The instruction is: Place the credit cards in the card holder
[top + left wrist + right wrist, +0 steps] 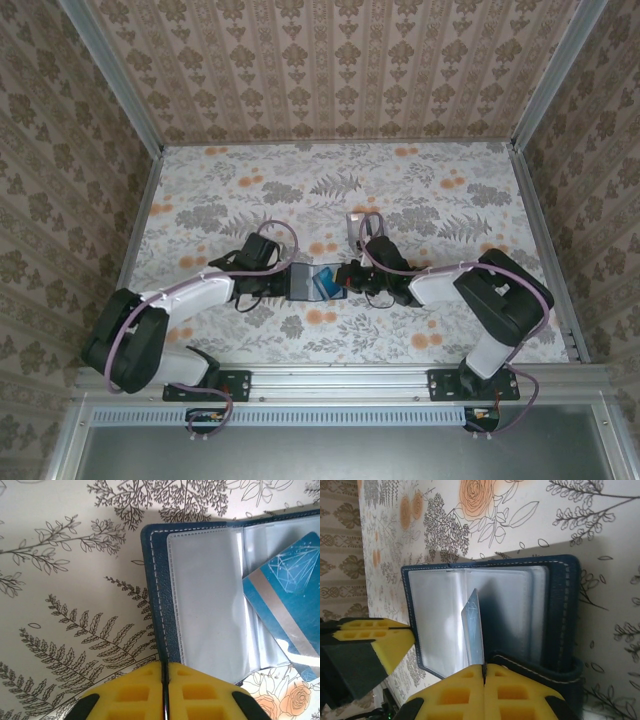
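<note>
Open dark navy-blue folding card holder (560, 610) with clear plastic sleeves (205, 605), lying flat on the floral-patterned counter (420, 190) at the centre of the top view, between the two arms. The left gripper (165, 690) is closed on the holder's stitched outer edge. In the left wrist view we see its yellow pads (135, 697) pressed together at the bottom of the frame, with the leather border running into the seam between them. The right gripper (484, 680) is closed on one end of a thin blue rectangular plastic credit card (474, 625), seen edge-on in the right wrist view.

From the right gripper the card's long axis runs up the frame over the holder's open face. In the left wrist view it lies oblique to the sleeves, at the right of the frame. We cannot tell whether its leading corner is already under the plastic. We judge that the coming move turns on squaring this axis with a sleeve mouth while the left gripper pins the holder.

The card shows a pale line drawing and a grey stripe. What looks like a pale grey card (354, 224) lies above the right arm in the top view.
</note>
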Controlling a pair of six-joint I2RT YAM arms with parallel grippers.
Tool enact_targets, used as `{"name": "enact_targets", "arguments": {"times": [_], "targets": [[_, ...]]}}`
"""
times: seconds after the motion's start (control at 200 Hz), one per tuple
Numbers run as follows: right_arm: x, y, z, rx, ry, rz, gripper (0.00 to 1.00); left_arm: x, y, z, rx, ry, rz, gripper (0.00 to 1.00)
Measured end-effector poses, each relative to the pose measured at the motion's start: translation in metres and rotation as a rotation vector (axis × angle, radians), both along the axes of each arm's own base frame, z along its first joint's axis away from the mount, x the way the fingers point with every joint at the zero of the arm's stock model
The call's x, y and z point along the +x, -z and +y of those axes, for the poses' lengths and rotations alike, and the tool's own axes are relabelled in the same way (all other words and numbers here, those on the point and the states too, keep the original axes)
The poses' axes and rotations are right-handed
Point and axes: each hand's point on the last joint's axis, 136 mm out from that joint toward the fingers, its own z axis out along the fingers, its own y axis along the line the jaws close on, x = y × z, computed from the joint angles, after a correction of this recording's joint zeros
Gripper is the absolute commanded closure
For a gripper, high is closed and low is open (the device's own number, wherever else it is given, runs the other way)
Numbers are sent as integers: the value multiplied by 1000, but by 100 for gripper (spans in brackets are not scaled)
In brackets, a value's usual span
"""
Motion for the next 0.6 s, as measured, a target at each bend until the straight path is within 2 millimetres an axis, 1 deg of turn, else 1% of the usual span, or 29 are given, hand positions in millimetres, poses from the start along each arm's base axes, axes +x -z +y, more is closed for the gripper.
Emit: {"name": "enact_targets", "arguments": {"times": [0.26, 0.425, 0.6], "targets": [[2, 1, 3, 16, -2, -3, 100, -4, 16, -1, 16, 9, 53, 95], [2, 10, 3, 1, -7, 2, 100, -4, 17, -2, 13, 10, 53, 96], [8, 15, 8, 13, -9, -16, 100, -4, 18, -1, 15, 9, 55, 97]]}}
